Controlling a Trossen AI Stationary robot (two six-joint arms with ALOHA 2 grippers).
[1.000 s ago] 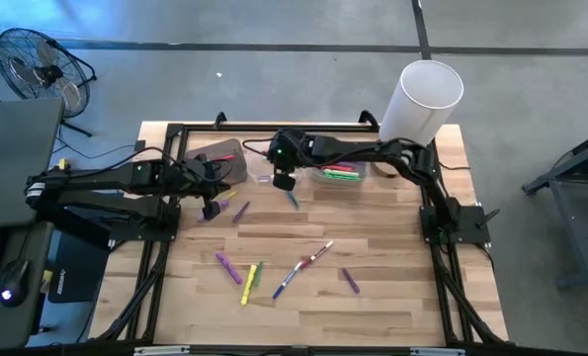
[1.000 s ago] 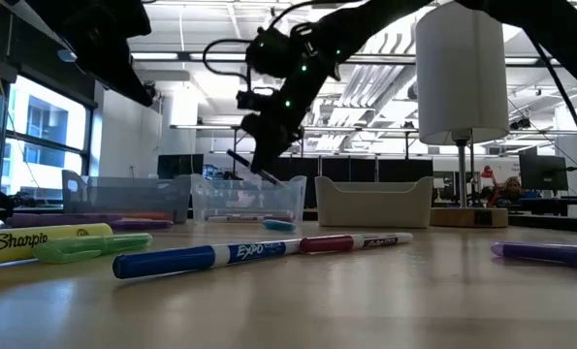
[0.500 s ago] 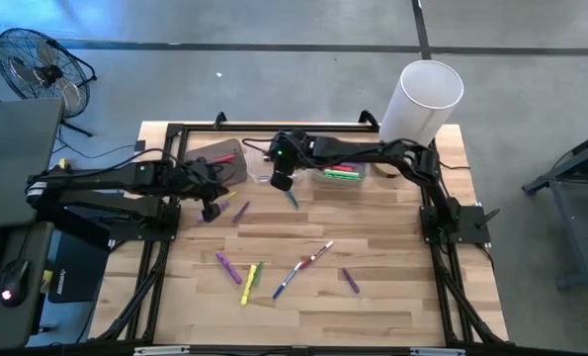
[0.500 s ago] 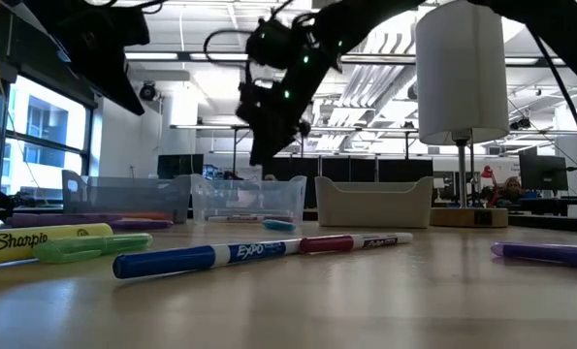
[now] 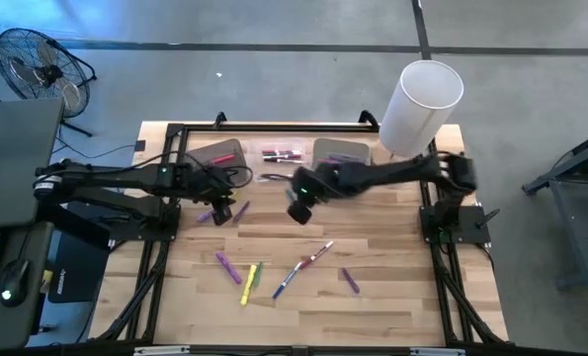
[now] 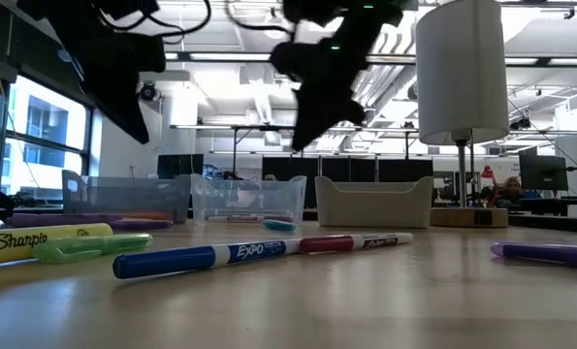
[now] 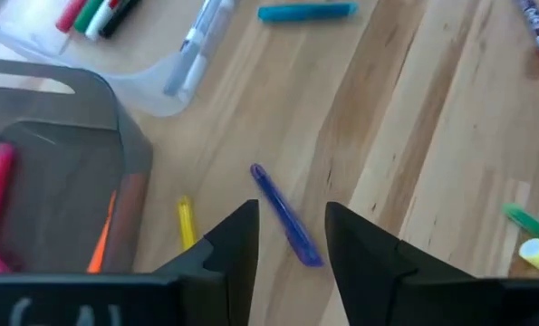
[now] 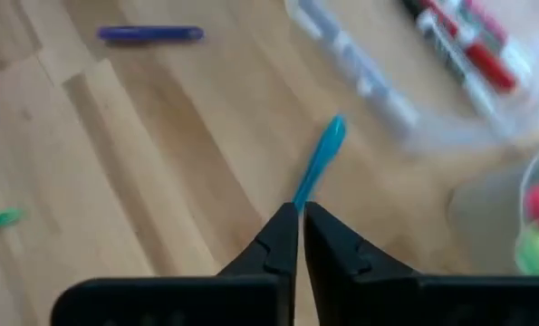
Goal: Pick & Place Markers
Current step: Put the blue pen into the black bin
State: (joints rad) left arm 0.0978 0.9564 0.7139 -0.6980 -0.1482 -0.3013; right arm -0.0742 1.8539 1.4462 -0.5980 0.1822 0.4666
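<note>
Looking level across the table [image 6: 366, 310], you have plank wood nearest, carrying a blue-and-white marker [image 6: 210, 258] end to end with a red one [image 6: 361, 241], a yellow marker [image 6: 41, 242] and a green marker [image 6: 89, 248] to one side, and a purple marker [image 6: 545, 252] cut off by the frame edge. Farther back stand the grey bin [image 6: 123, 199], clear bin [image 6: 249, 199] and a pale bin [image 6: 373, 201], then a white cylinder [image 5: 420, 96], and beyond them a hall of desks and ceiling pipes. Your left gripper [image 7: 289, 240] hangs with fingers apart over a blue-purple marker [image 7: 285, 215], empty. Your right gripper [image 8: 299, 237] has its fingers closed on nothing, above a teal marker [image 8: 319, 161]. Bin contents blur in the right wrist view.
</note>
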